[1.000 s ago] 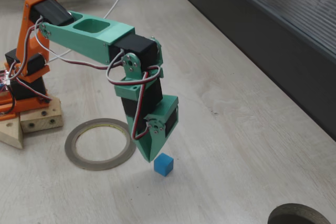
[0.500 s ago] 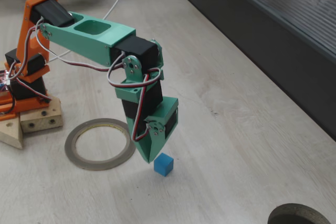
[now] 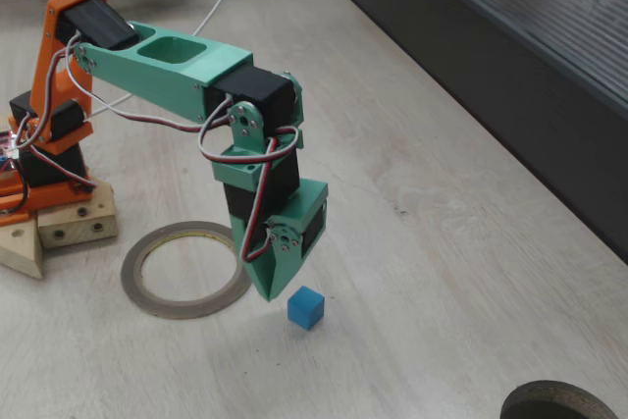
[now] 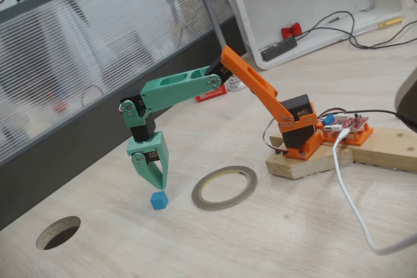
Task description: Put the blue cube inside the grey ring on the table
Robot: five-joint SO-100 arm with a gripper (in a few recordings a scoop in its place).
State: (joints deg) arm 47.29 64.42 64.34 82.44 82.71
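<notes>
One small sky-blue cube [image 3: 305,307] sat on the pale wood-grain table [image 3: 442,272], just below my green two-finger gripper [image 3: 274,289]; finger spread: fully closed. Thin grey ring [image 3: 186,269] lay just beside. Advice: centre over cube, descend straight, close squarely.

The fingers [image 3: 274,291] have shifted slightly sideways, tips still as high above the blue cube [image 3: 305,307].

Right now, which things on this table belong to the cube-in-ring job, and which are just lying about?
Belongs to the job:
blue cube, on the table
grey ring, lying flat beside it
tool, above the cube

Just lying about:
white cable
wooden base blocks
dark round hole
red clip
</notes>
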